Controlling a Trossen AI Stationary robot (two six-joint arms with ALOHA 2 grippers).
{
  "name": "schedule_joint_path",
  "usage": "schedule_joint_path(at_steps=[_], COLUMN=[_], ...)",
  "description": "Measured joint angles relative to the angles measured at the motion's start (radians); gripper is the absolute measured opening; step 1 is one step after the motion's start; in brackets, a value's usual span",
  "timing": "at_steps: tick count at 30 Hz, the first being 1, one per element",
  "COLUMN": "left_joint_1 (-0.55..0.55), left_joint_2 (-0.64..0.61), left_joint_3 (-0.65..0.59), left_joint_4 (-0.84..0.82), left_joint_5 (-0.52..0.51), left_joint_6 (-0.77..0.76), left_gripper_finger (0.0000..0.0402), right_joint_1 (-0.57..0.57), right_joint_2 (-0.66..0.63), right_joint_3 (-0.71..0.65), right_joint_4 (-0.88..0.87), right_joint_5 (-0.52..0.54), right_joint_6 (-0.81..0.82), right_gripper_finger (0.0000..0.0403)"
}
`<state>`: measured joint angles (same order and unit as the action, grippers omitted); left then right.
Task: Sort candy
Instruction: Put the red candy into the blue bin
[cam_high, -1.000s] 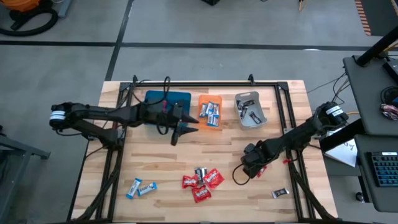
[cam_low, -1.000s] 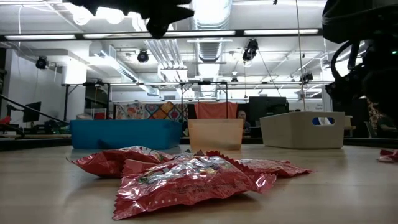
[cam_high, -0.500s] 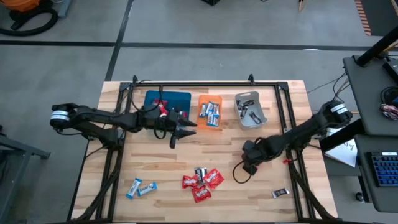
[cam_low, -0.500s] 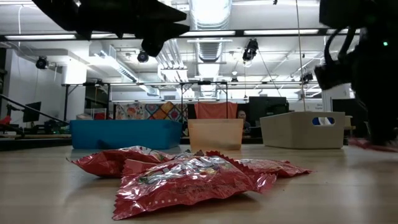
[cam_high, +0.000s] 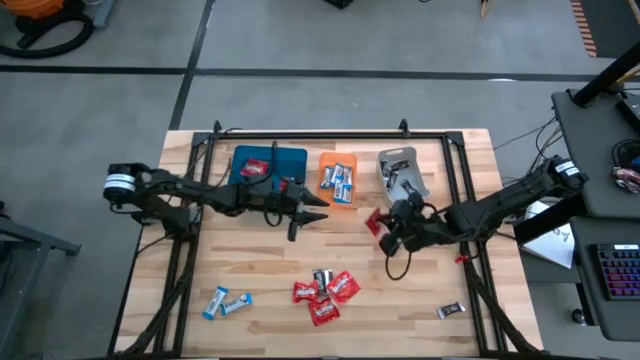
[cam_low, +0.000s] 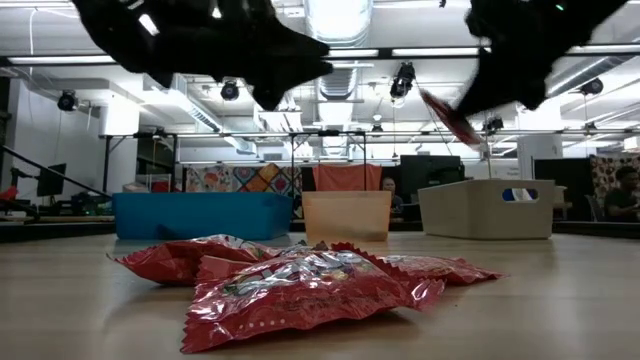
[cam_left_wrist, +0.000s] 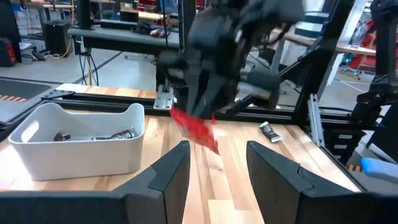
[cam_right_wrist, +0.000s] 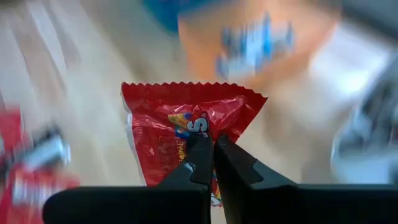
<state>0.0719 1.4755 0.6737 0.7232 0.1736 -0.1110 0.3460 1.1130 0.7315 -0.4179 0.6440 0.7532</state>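
Note:
My right gripper (cam_high: 384, 224) hangs above the table's middle, in front of the grey tray (cam_high: 403, 176), shut on a shiny red candy (cam_right_wrist: 189, 121), which also shows as the red candy (cam_low: 449, 116) high in the low view. My left gripper (cam_high: 312, 210) is open and holds nothing; it hovers in front of the orange tray (cam_high: 337, 181), its fingers (cam_left_wrist: 176, 167) pointing at the right gripper. Two red candies lie in the blue tray (cam_high: 268, 165). A heap of red candy (cam_high: 325, 290) lies near the table's near edge. My right gripper pinches the red candy between its two fingers (cam_right_wrist: 200, 158), on the wrapper's flat face near one end (cam_right_wrist: 186, 140). The candy is lifted clear of the table and sticks out past the fingertips, its crimped far edge (cam_right_wrist: 193, 87) free.
Blue-and-white candies fill the orange tray, and dark ones lie in the grey tray. Two blue-and-white candies (cam_high: 228, 301) rest at the near left, and a dark candy (cam_high: 450, 311) at the near right. Black frame rails (cam_high: 330, 133) border the table's far edge and sides.
My right gripper has risen and moved toward the far edge and the left, carrying the red candy up off the table. My left gripper has shifted a little toward the right, and the red candies in the blue tray now show behind its arm.

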Motion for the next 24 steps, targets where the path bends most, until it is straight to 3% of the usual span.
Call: schedule_joint_path(at_steps=[4, 9, 13, 18, 24], left_joint_1=[0.0, 0.0, 0.0, 0.0, 0.0], left_joint_2=[0.088, 0.173, 0.212, 0.22, 0.218], left_joint_3=[0.06, 0.129, 0.175, 0.183, 0.182], left_joint_4=[0.015, 0.016, 0.017, 0.015, 0.018], left_joint_5=[-0.001, -0.008, -0.012, -0.158, -0.245], left_joint_6=[0.001, 0.001, -0.003, -0.027, -0.038], left_gripper_finger=[0.0142, 0.0142, 0.0142, 0.0142, 0.0142], right_joint_1=[-0.028, -0.068, -0.1, -0.118, -0.118], right_joint_2=[-0.004, 0.035, 0.068, 0.084, 0.088], right_joint_3=[0.001, 0.001, 0.001, 0.001, 0.001], right_joint_4=[0.207, 0.445, 0.524, 0.531, 0.551], right_joint_5=[0.13, 0.207, 0.275, 0.274, 0.274], right_joint_6=[-0.224, -0.427, -0.481, -0.485, -0.493], right_gripper_finger=[0.0008, 0.0008, 0.0008, 0.0008, 0.0008])
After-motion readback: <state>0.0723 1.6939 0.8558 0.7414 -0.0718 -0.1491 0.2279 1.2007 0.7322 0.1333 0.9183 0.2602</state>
